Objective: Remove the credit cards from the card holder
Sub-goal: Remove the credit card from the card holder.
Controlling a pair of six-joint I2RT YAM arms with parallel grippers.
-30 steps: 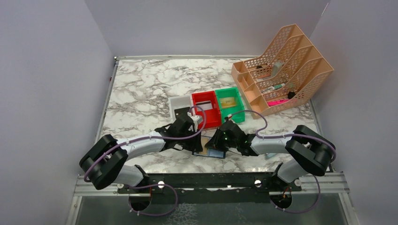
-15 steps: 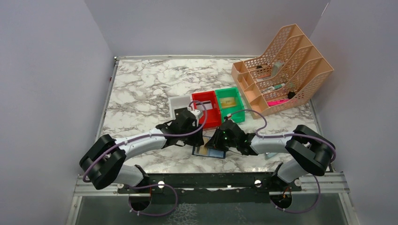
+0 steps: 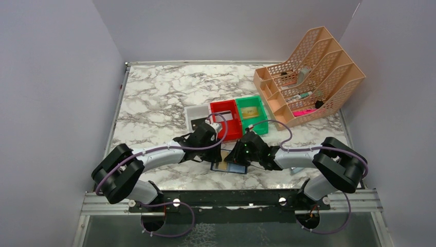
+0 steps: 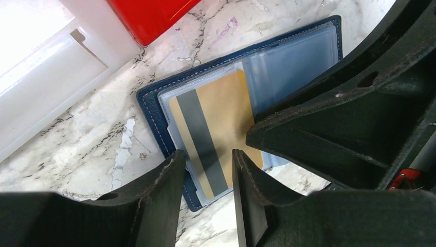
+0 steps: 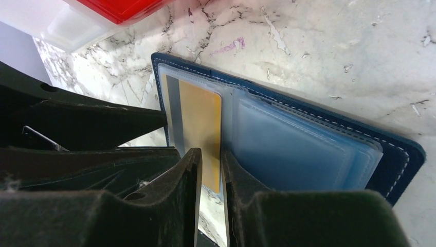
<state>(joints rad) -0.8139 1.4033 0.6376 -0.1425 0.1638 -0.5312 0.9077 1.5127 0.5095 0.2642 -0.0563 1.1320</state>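
The holder (image 3: 229, 166) lies open and flat on the tabletop (image 3: 154, 98), at the lower centre of the top view and near the red bin (image 3: 226, 119). Both tools meet over it.

In my left wrist view, the left tool (image 4: 205, 158) is spread. Its tips hang over the lower end of a gold card (image 4: 226, 110) with a dark stripe. The card lies at the clear sleeves on the left half of the holder; I cannot tell whether it is tucked in or lying on top.

The right tool (image 5: 211, 154) comes in from the right of that frame, with its tip at the card's right edge. In the right wrist view its jaws are almost together, with a sliver of gold showing between them. I cannot tell whether they pinch the card. The sleeves to the right of the card are pale blue and cloudy.
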